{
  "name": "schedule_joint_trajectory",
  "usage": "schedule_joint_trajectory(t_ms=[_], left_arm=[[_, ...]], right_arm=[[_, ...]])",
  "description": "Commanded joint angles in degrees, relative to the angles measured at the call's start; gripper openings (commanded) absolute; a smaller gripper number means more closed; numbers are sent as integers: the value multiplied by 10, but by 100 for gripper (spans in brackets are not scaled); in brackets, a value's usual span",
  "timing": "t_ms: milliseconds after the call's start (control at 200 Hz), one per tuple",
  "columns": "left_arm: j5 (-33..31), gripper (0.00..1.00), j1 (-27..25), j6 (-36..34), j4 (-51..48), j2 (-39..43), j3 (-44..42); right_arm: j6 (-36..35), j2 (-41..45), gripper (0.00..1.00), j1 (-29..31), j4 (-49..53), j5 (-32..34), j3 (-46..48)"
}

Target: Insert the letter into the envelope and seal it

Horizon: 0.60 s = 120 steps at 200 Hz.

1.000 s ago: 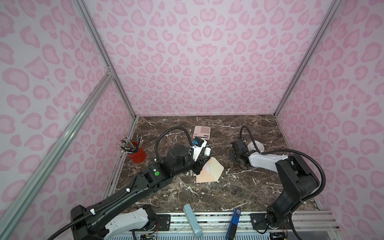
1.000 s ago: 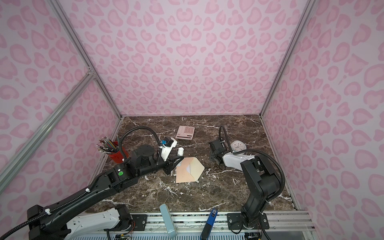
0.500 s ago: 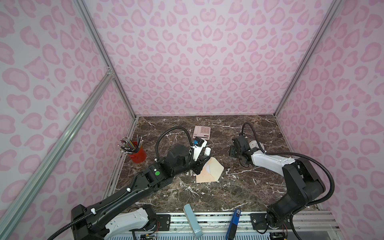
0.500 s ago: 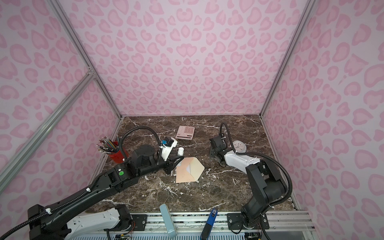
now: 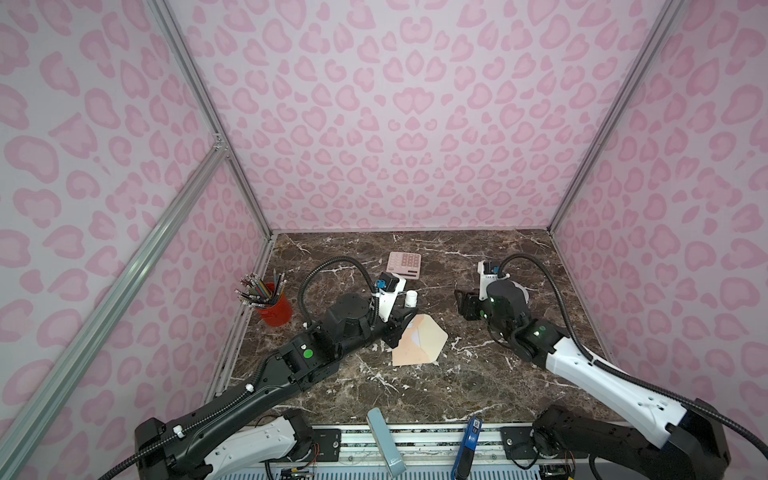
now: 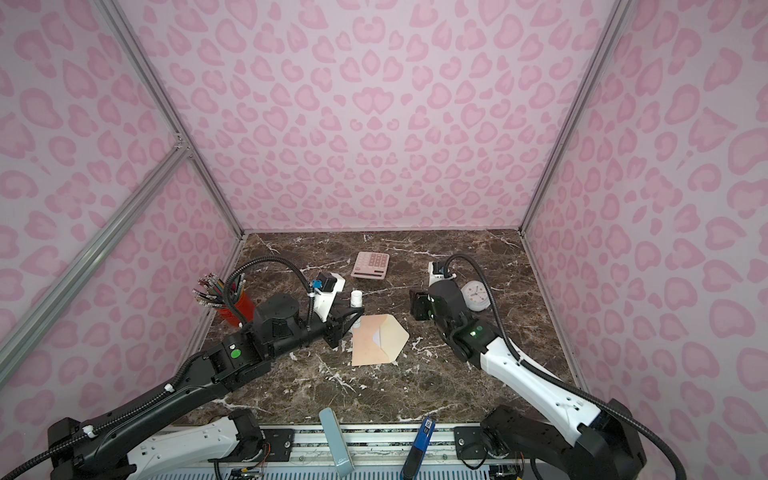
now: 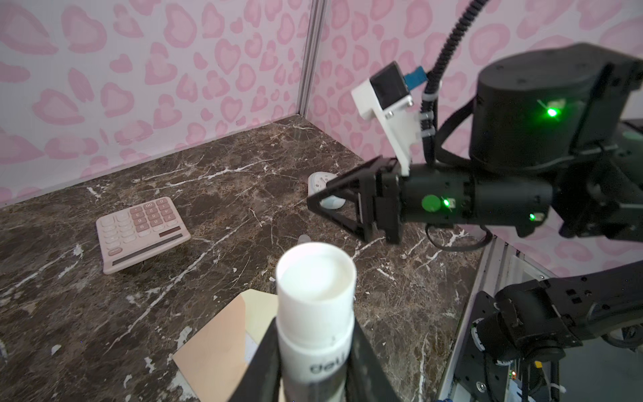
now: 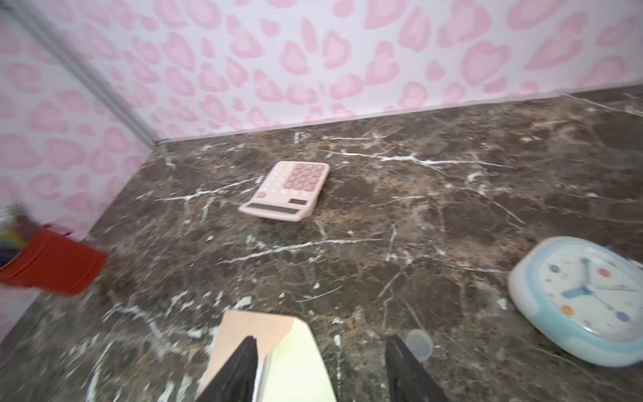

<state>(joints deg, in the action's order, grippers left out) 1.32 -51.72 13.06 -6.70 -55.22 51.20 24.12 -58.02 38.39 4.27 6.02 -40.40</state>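
Gripping the glue stick (image 7: 316, 278) in my left hand (image 7: 315, 348), right hand (image 8: 323, 362) open and empty, I see the envelope (image 5: 415, 345) just beside the left hand, flap open, letter (image 5: 417, 338) inside. Unpinned, it could slide when I press glue on.

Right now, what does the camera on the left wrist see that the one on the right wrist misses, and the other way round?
Only the left wrist view shows the white glue stick gripped in the left pincer, and the right arm seen from outside. Only the right wrist view shows the red pencil cup. Both show the pink calculator, the envelope with its flap open, the blue-rimmed clock and a small clear cap.
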Motion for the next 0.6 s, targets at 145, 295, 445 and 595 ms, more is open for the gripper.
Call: schedule_joint_trajectory(t_ms=[145, 295, 445, 595], left_arm=[[-10, 10, 4, 23, 108, 17, -16], [-15, 10, 3, 50, 166, 17, -43], [-26, 9, -2, 77, 221, 12, -68], [-86, 7, -14, 112, 273, 4, -95]], right_arm=[[-52, 172, 55, 138, -211, 36, 160], [-86, 191, 52, 220, -226, 74, 178], [-132, 169, 51, 284, -242, 117, 174], [-214, 126, 53, 361, -323, 241, 183]])
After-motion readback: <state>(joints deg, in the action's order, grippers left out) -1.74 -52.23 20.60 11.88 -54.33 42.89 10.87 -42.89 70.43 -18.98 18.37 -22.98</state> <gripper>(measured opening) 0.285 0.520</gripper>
